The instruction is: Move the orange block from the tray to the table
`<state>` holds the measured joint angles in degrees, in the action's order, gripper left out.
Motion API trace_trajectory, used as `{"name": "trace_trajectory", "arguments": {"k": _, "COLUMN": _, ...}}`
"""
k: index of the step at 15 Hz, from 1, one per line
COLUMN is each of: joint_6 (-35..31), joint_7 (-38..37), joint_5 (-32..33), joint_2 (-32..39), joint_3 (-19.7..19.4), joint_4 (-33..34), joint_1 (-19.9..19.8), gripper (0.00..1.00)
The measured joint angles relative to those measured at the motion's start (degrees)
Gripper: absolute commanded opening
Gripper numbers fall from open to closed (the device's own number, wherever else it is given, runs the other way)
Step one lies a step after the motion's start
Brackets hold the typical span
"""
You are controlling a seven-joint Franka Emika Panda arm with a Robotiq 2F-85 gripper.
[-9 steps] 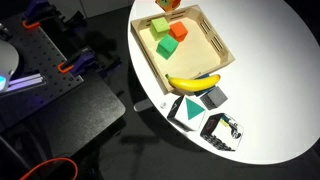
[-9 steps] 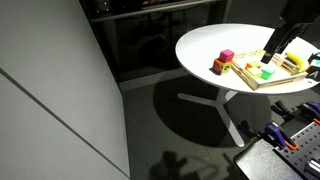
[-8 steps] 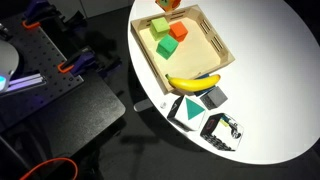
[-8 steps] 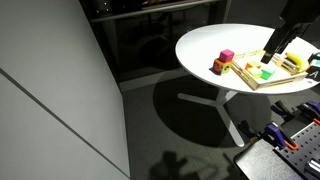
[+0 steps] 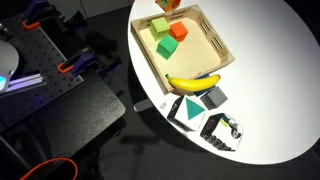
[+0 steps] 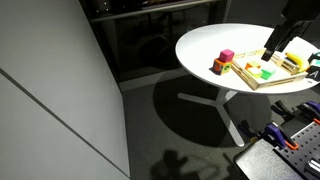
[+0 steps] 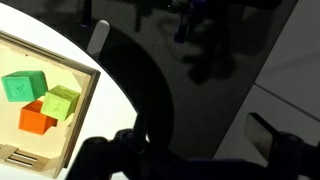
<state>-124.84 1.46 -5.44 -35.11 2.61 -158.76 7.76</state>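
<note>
No readable writing anywhere as far as I can see. The marked things are a block with a teal triangle and a black-and-white patterned block (image 5: 225, 130) near the edge of the table (image 5: 270, 70), and the print is too small to make out.

Counting it up: the tray (image 5: 213, 48) holds one orange block (image 5: 178, 31) and two green blocks (image 5: 167, 45). In the wrist view the orange one sits snug against both greens in the corner of the tray. There's one banana (image 5: 193, 82) along one side of the tray, and I can't tell whether it's inside or resting on the rim. Out on the table there's one grey block (image 5: 213, 97) just past the banana, plus one pink block (image 6: 227, 56) on the far side of the tray.

The gripper (image 7: 190, 152) is off to the side of the blocks, fingers (image 7: 100, 155) spread apart, holding nothing.
</note>
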Motion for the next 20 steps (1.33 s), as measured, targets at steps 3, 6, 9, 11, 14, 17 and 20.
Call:
{"name": "trace_trajectory", "arguments": {"k": 3, "joint_6": 0.0, "joint_7": 0.0, "joint_5": 0.1, "joint_2": -0.3, "joint_3": -1.2, "joint_4": 0.8, "joint_1": -2.3, "gripper": 1.00}}
{"name": "trace_trajectory", "arguments": {"k": 6, "joint_6": 0.3, "joint_7": 0.0, "joint_5": 0.2, "joint_2": -0.4, "joint_3": -2.7, "joint_4": 2.0, "joint_1": -4.8, "gripper": 1.00}}
{"name": "trace_trajectory", "arguments": {"k": 9, "joint_6": 1.2, "joint_7": 0.1, "joint_5": 0.4, "joint_2": -0.3, "joint_3": -4.5, "joint_4": 3.6, "joint_1": -7.1, "gripper": 1.00}}
{"name": "trace_trajectory", "arguments": {"k": 11, "joint_6": 1.7, "joint_7": 0.5, "joint_5": 0.5, "joint_2": 0.0, "joint_3": -5.7, "joint_4": 5.0, "joint_1": -8.4, "gripper": 1.00}}
{"name": "trace_trajectory", "arguments": {"k": 14, "joint_6": 3.0, "joint_7": 1.5, "joint_5": 0.5, "joint_2": 1.8, "joint_3": -7.6, "joint_4": 7.9, "joint_1": -9.8, "gripper": 1.00}}
{"name": "trace_trajectory", "arguments": {"k": 17, "joint_6": 4.5, "joint_7": 2.5, "joint_5": 0.5, "joint_2": 4.9, "joint_3": -9.3, "joint_4": 11.6, "joint_1": -10.5, "gripper": 1.00}}
{"name": "trace_trajectory", "arguments": {"k": 20, "joint_6": 6.5, "joint_7": 3.4, "joint_5": 0.5, "joint_2": 9.1, "joint_3": -10.6, "joint_4": 15.6, "joint_1": -11.2, "gripper": 1.00}}
